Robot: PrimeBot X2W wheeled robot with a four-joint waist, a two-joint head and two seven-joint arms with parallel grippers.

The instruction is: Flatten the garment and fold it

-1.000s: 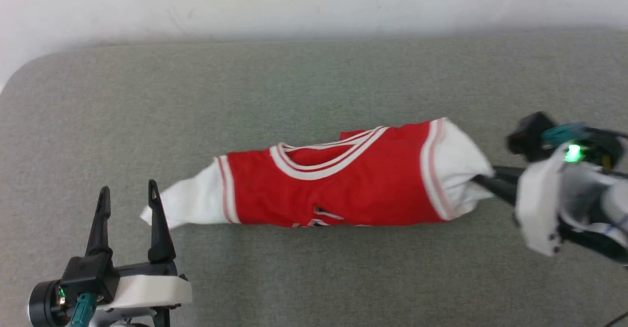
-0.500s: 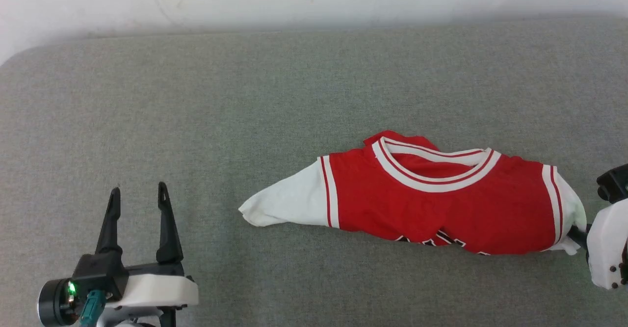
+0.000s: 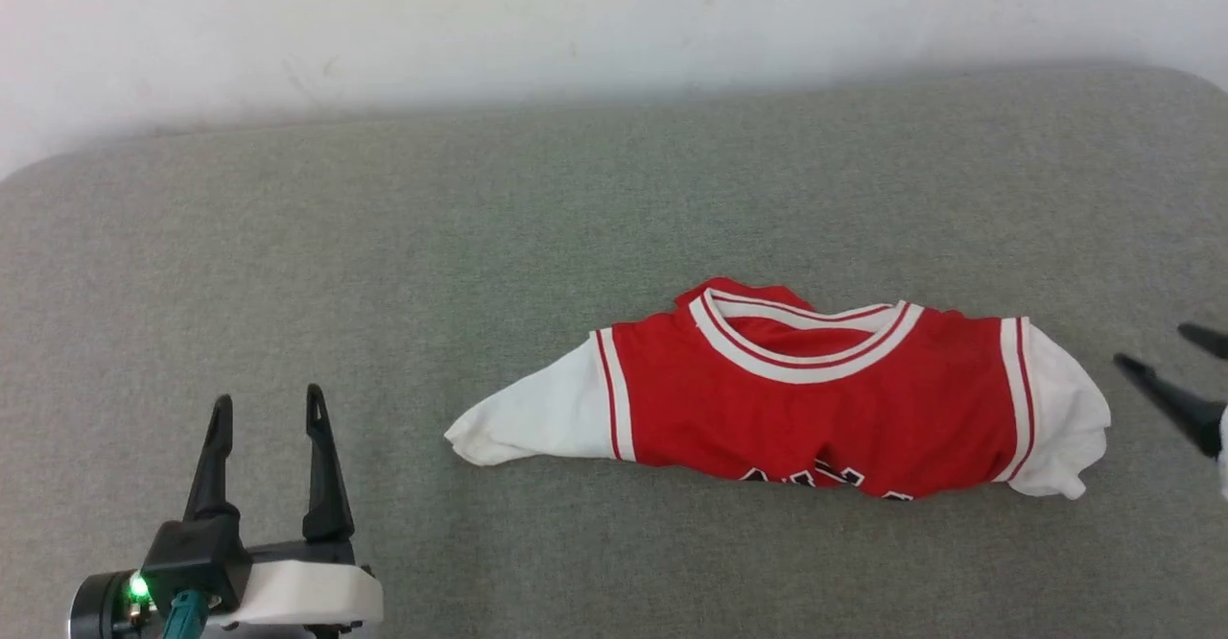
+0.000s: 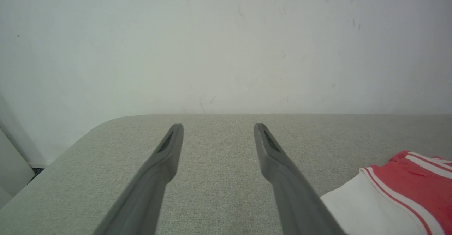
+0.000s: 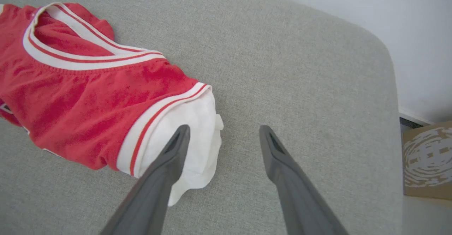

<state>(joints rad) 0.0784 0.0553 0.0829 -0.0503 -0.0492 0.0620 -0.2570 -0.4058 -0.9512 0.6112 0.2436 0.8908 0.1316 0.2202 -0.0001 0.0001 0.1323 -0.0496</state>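
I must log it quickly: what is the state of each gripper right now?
Left gripper: open, holding nothing.
Right gripper: open, holding nothing, just beside the garment.

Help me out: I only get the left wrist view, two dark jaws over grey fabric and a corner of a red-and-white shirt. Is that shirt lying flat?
Observer: No. In the head view the garment is bunched into a band, its black lettering barely peeking out at the near edge.
Operator: Is the other arm holding it?
Observer: No. The right jaws stand open beside the white sleeve, gripping nothing.
Operator: Anything else around?
Observer: The right wrist view shows a brown box beyond the grey surface's edge.
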